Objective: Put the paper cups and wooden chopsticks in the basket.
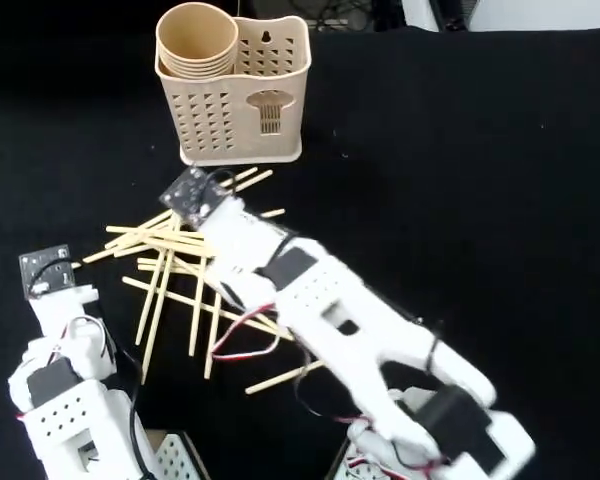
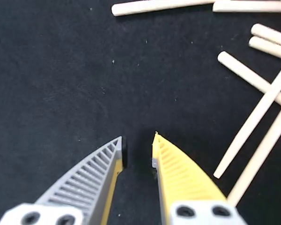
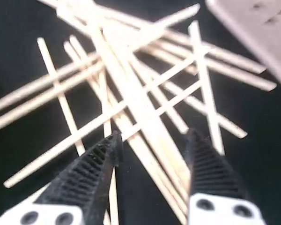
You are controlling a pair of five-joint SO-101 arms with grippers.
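The cups (image 1: 197,40) stood stacked in the basket (image 1: 270,110). The chopsticks (image 1: 170,250) lay loose near it. Step in hand, as judged: chopstick pickup. The right gripper (image 3: 153,136) hung over the pile, jaws spread. The left gripper (image 2: 138,149) sat beside the pile, jaws slightly apart and empty. Next move: lower the right gripper and close on one stick.

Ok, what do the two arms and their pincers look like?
The left arm and right arm are white perforated plastic with black motors and red and white cables. The left pincer has one grey and one yellow ribbed finger; the right pincer has two black ribbed fingers.
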